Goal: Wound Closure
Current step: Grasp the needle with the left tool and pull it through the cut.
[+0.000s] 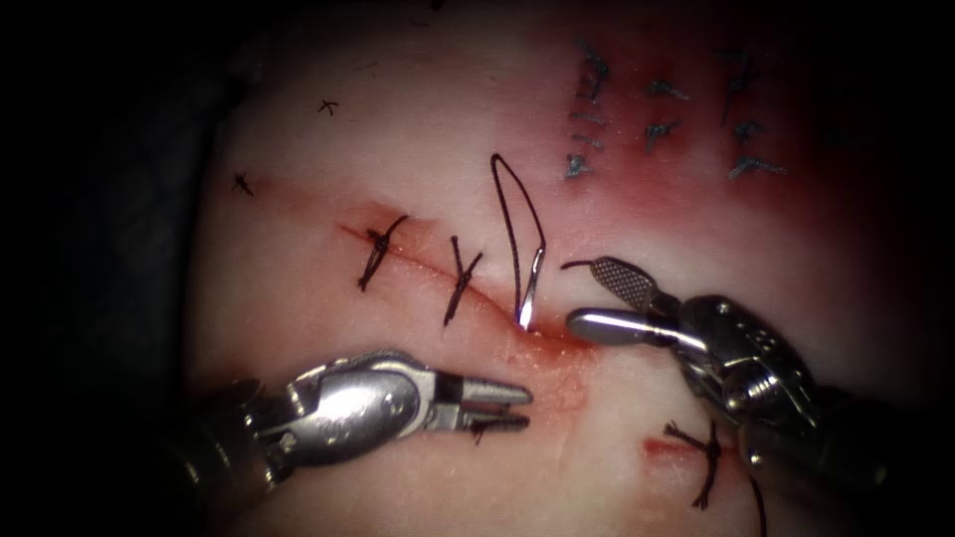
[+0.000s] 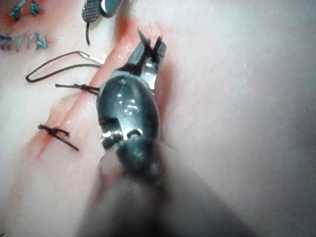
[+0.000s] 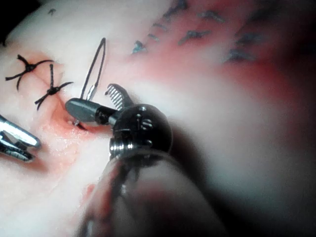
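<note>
The tissue (image 1: 418,149) has a cut (image 1: 428,267) running from upper left to lower right. The needle (image 1: 532,286) stands steeply in the cut, its lower end in the tissue and its upper part free. Dark thread (image 1: 507,199) rises from it in a narrow loop. My right tool (image 1: 585,293) is open just right of the needle, holding nothing; its lower jaw lies close to the needle's entry point. A short dark strand curls off its upper jaw's tip. My left tool (image 1: 522,408) sits below the cut, jaws slightly open and empty. The needle (image 2: 96,59) (image 3: 91,90) lies beside the right tool (image 3: 94,98).
Two tied black stitches (image 1: 381,249) (image 1: 460,280) cross the cut left of the needle. Another black knot (image 1: 708,452) sits at the lower right, on a short red cut. Several blue stitches (image 1: 657,119) lie on reddened tissue at the upper right. Red fluid (image 1: 547,348) wets the cut.
</note>
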`<state>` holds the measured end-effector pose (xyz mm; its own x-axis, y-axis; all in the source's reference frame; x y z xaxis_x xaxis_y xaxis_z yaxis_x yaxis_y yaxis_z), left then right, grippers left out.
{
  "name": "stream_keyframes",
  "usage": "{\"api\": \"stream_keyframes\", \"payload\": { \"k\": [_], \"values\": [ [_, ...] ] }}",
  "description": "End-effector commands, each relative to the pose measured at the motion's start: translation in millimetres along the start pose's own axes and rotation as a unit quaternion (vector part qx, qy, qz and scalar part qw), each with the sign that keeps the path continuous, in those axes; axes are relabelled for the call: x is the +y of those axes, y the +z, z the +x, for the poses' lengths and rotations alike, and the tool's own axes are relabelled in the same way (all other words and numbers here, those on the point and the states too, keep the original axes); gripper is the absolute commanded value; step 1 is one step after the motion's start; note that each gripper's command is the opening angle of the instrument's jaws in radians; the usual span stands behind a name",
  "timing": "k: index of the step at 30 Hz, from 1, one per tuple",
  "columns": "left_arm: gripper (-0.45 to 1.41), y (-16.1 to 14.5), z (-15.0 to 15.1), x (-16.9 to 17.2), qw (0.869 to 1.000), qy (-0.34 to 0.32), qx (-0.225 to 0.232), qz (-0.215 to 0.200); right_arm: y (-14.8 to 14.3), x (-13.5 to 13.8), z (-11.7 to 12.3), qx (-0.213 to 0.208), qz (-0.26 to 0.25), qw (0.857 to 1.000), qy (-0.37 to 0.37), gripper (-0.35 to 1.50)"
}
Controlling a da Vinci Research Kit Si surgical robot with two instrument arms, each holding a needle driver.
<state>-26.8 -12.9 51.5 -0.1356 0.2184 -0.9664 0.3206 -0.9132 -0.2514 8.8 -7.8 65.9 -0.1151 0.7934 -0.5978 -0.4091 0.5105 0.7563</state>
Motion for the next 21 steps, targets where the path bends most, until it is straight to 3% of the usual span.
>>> {"api": "stream_keyframes", "payload": {
  "k": [1, 7, 12, 14, 21],
  "values": [
    [-0.35, 0.4, -0.2, -0.5, 1.000, -0.013, -0.001, -0.010, 0.7, 0.4, -0.4, -0.009, -0.001, 0.999, -0.031, 0.94],
    [-0.35, 0.2, 1.2, 1.1, 0.993, -0.093, 0.002, -0.077, 0.9, 0.3, -0.1, -0.069, 0.040, 0.990, -0.115, 0.88],
    [-0.35, 0.1, 1.9, 2.4, 0.976, -0.184, -0.009, -0.115, 0.7, -0.7, -0.5, -0.068, 0.046, 0.985, -0.153, 0.84],
    [-0.35, -0.1, 2.2, 3.0, 0.963, -0.232, -0.012, -0.135, 0.7, -1.4, -0.6, -0.066, 0.048, 0.984, -0.159, 0.91],
    [-0.35, -1.1, 3.5, 3.8, 0.938, -0.309, -0.013, -0.155, 1.1, -3.1, -1.0, -0.063, 0.051, 0.978, -0.190, 1.13]
  ]
}}
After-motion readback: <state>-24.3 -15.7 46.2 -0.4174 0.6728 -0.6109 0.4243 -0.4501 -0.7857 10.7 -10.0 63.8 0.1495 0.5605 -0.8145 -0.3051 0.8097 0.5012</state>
